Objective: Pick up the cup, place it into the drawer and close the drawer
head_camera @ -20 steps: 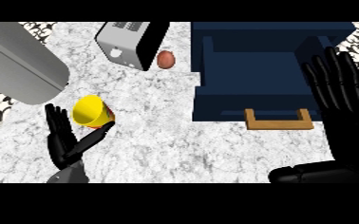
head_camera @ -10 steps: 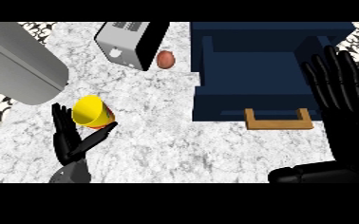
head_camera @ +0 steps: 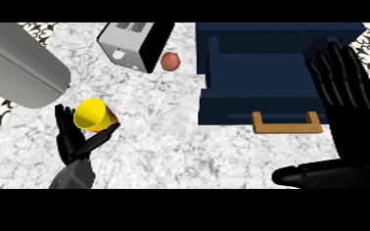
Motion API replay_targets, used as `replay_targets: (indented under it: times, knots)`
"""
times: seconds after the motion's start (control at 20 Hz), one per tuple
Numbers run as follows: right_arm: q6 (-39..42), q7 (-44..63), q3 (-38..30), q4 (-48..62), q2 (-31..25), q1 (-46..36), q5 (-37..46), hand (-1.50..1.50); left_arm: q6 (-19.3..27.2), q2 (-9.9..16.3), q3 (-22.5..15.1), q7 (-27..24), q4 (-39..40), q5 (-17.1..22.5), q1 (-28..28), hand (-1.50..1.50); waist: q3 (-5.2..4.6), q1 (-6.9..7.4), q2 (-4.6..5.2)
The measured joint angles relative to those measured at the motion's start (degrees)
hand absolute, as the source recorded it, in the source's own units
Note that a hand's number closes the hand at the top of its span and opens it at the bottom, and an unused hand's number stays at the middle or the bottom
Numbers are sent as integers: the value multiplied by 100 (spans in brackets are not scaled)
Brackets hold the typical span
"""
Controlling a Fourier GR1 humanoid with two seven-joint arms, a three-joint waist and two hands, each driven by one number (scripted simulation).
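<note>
A yellow cup (head_camera: 95,114) stands upright on the marble counter at the left, its mouth facing me. My left hand (head_camera: 74,138) stands just below it with straight fingers and the thumb reaching toward the cup's base; nothing is held. The dark blue drawer (head_camera: 217,103) is pulled open at the right, with a wooden handle (head_camera: 286,123) on its front. My right hand (head_camera: 342,85) is open, fingers up, over the drawer's right side.
A silver toaster (head_camera: 133,44) stands at the back. A brown egg-shaped object (head_camera: 170,61) lies beside it, near the drawer's left wall. A large grey cylinder (head_camera: 25,73) fills the far left.
My left hand has crept slightly up and right toward the cup. The right hand has barely shifted. The cup and the drawer have not moved.
</note>
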Motion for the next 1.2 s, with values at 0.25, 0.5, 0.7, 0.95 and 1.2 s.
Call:
replay_targets:
  times: [0.25,0.5,0.7,0.95,1.2]
  knots:
    - [52,-177,29,63,35,105,14,-150,-537,169,117,-227,551,161,-181,-150,-2,-13,3]
    - [-5,-5,-23,-16,17,21,-47,-150,-976,90,46,-223,640,249,-333,-150,0,-9,-1]
    - [42,1,11,-102,11,131,-60,-150,-1315,142,77,-407,980,289,-570,150,-3,-29,6]
    - [129,-25,-93,-82,-72,123,-143,-150,-1505,278,110,-696,1312,241,-825,150,-5,-51,15]
    - [163,-132,-120,-35,-68,188,-131,-150,-1250,255,140,-915,1293,165,-872,150,-3,-42,14]
